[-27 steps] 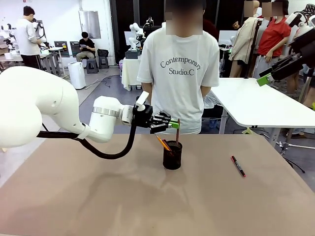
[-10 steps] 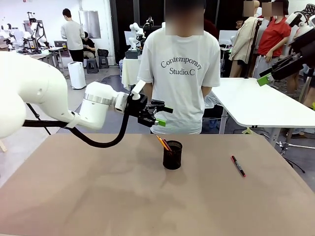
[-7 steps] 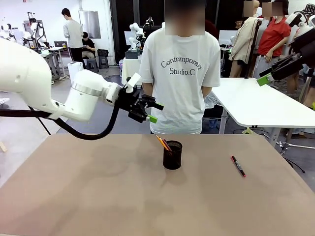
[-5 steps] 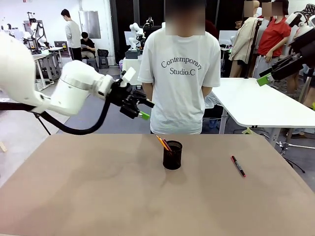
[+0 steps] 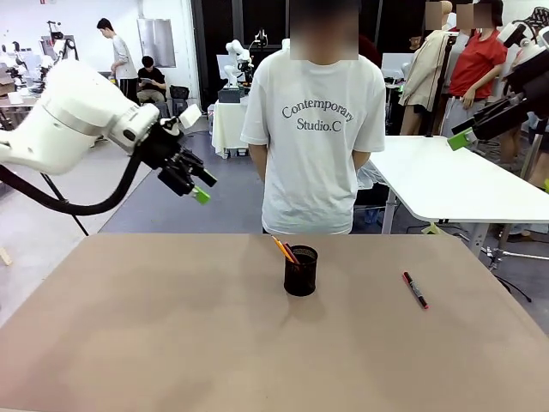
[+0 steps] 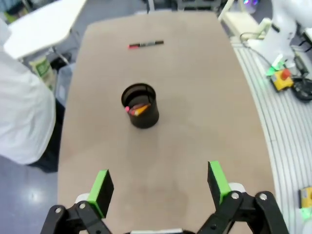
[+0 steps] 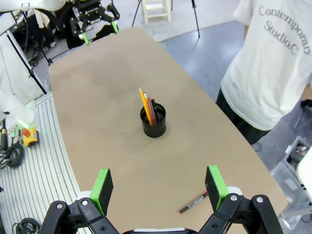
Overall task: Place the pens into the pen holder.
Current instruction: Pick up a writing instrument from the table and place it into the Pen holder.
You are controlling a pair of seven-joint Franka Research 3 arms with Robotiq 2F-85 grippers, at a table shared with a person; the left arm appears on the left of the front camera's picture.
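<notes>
My left pincer (image 5: 204,187) hangs high in the air off the far left of the counter (image 5: 154,343), its fingers spread apart and holding nothing. My right pincer (image 7: 158,186) is likewise apart and empty, looking down on the counter from above. The pen holder (image 5: 300,273) stands upright near the middle of the counter, toward the far edge. The yellow-orange pencil (image 5: 281,249) and the thin reddish-pink pen (image 5: 291,255) lean inside it. The red-and-black marker (image 5: 415,290) lies flat on the counter, well apart from the holder, on my right. A person (image 5: 313,129) in a white T-shirt stands at the far side.
</notes>
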